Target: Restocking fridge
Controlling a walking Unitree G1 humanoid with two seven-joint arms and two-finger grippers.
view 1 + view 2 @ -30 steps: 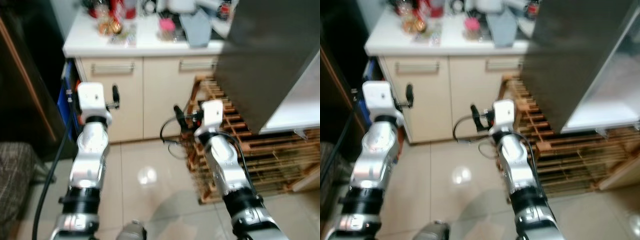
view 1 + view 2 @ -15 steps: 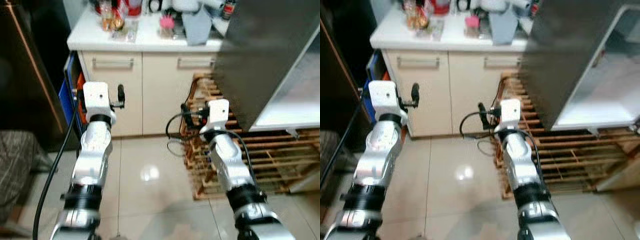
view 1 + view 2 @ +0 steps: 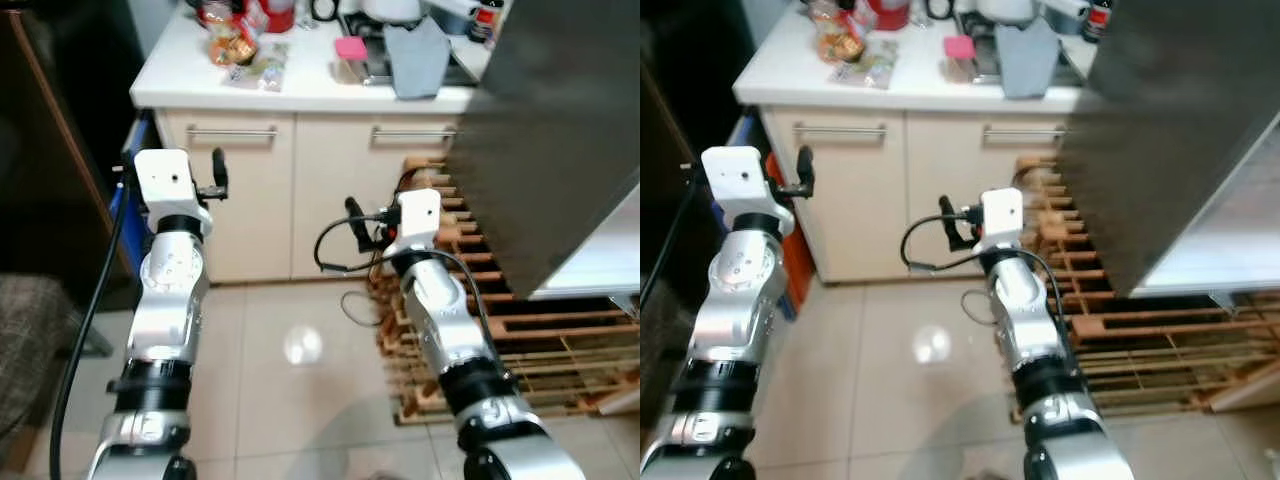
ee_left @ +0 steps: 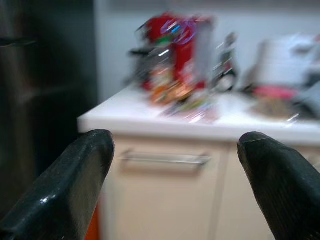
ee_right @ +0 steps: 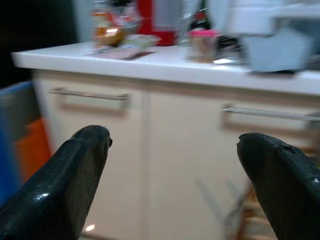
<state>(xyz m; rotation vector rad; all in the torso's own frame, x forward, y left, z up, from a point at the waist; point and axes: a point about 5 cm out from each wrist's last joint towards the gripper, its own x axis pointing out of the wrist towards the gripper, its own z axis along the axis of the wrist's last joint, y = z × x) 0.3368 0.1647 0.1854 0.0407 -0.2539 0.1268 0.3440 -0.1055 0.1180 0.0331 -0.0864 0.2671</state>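
The fridge's dark open door [image 3: 545, 140] stands just to the right of the right gripper [image 5: 177, 175], its long edge running up and away toward the counter [image 3: 300, 85]. Both grippers are held out toward the cream cabinet [image 3: 300, 190], empty, fingers spread wide; the left gripper [image 4: 175, 185] is level with the counter edge. The head views show a wooden rack [image 3: 520, 330] beneath the door; the left wrist view shows blurred red items [image 4: 172, 55] on the counter ahead.

Ahead at twelve o'clock: cabinet [image 3: 290, 190], countertop [image 3: 300, 85] above, jars and packets [image 3: 235, 45] on it toward eleven. At two o'clock, fridge door [image 3: 560, 140] overhanging wooden rack [image 3: 520, 330] on floor [image 3: 290, 400].
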